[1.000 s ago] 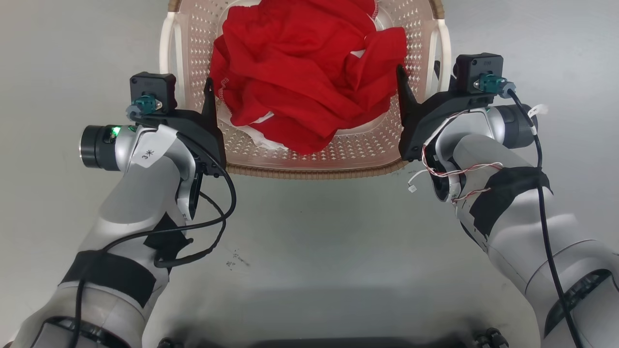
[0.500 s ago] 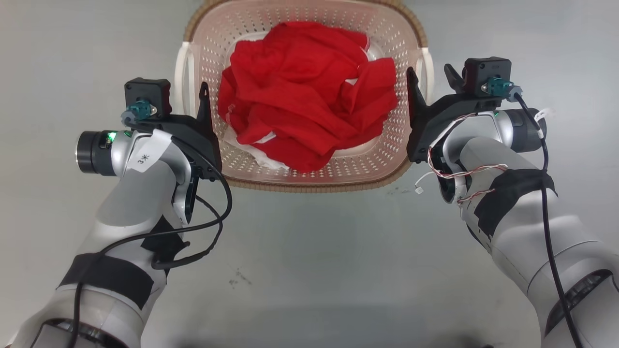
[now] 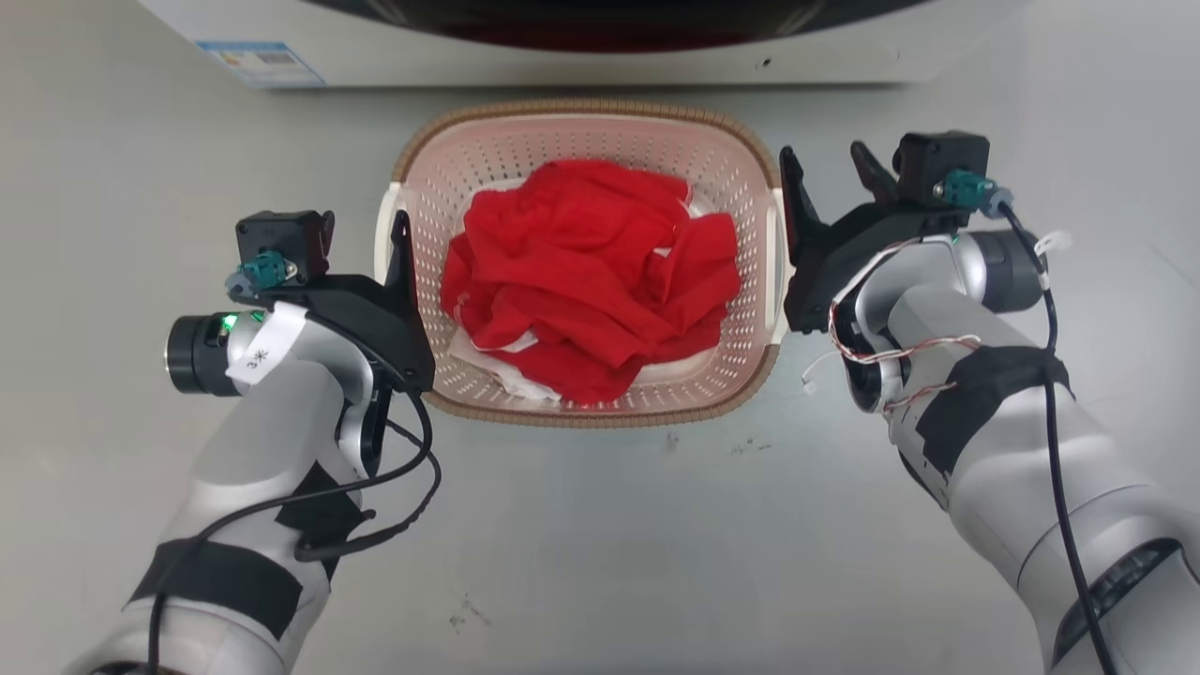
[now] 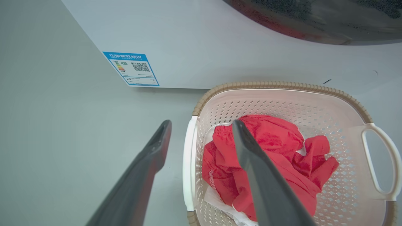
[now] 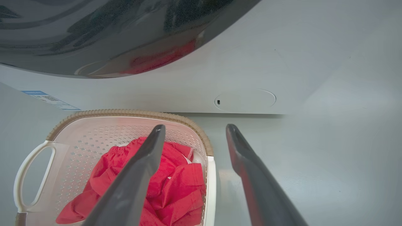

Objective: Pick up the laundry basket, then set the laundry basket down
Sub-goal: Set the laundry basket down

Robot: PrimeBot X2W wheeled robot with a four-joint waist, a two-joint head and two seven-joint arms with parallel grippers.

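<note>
The laundry basket (image 3: 581, 419) sat on the floor (image 3: 600, 553), right in front of the washer (image 3: 562, 56). A pile of red cloth (image 3: 591, 291) lay inside the basket.

The left gripper (image 3: 367, 225) was at the basket's left end. Its two fingers were apart. In the left wrist view, the white left handle (image 4: 188, 163) ran between them, with one finger outside the basket and one over the red cloth. The fingers looked a little above the handle and not touching it, but I could not be sure.

The right gripper (image 3: 822, 155) was at the basket's right end. Its fingers were apart too and held nothing. The white right handle (image 5: 211, 188) lay between them in the same way.

The basket looked a bit longer from side to side. So its long way ran from one gripper to the other, with a handle at each short end. Both grippers were about as near to the basket as each other.

I think a lift would need both grippers to go down and squeeze together. If just one gripped, the basket could tip.
</note>
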